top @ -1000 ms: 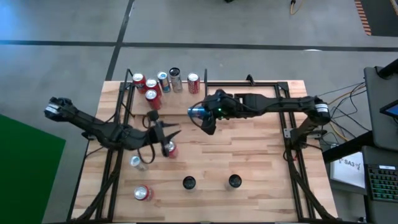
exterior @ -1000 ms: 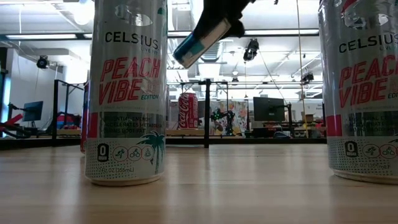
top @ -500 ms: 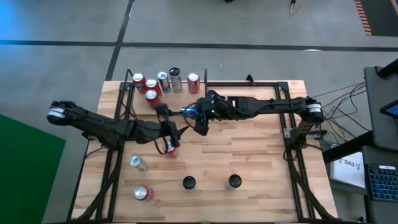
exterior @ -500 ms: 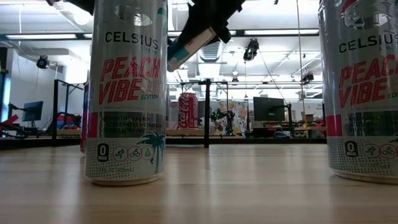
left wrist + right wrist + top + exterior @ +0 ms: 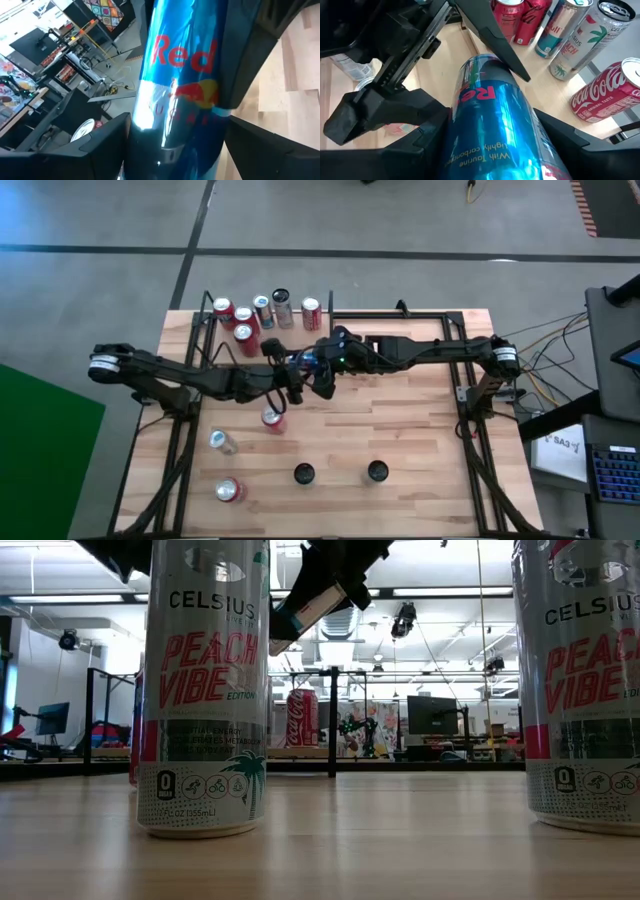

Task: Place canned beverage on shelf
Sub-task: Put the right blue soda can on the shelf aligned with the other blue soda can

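the right end effector (image 5: 312, 365) is clamped on a blue can (image 5: 495, 125), holding it tilted above the middle of the worktop (image 5: 400, 430), just in front of the shelf (image 5: 215, 340). the left end effector (image 5: 290, 375) reaches in from the other side, its fingers (image 5: 485, 30) spread apart on either side of the blue can's free end; whether they touch it i cannot tell. six cans stand grouped at the shelf's far left corner, among them a cola can (image 5: 311, 313) and a silver can (image 5: 281, 307). a red can (image 5: 271, 419) sits on the worktop below the arms. two tall peach cans (image 5: 203, 690) stand near the front edge.
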Controlling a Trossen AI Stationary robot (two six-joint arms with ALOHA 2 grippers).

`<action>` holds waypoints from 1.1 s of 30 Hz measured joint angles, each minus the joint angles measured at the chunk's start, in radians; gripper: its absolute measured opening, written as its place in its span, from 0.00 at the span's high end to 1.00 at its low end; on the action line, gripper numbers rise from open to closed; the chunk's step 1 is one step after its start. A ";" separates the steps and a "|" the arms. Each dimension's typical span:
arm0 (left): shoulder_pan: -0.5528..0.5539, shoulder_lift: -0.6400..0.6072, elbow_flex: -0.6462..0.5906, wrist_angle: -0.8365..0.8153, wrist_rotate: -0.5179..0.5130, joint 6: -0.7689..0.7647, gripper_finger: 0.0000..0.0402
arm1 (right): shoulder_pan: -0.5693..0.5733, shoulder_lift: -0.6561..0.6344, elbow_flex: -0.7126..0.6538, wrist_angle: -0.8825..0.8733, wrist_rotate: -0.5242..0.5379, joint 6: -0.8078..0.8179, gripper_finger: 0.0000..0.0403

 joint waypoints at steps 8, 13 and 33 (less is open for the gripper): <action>0.000 0.016 0.000 0.042 0.006 0.010 0.29 | 0.000 0.000 0.000 0.000 -0.001 -0.002 0.44; 0.000 0.019 0.000 0.052 0.007 0.011 0.35 | 0.000 0.000 0.000 -0.002 -0.001 -0.007 0.44; -0.001 0.020 -0.015 0.049 0.010 -0.031 0.45 | 0.000 -0.003 0.001 0.002 -0.001 -0.039 0.19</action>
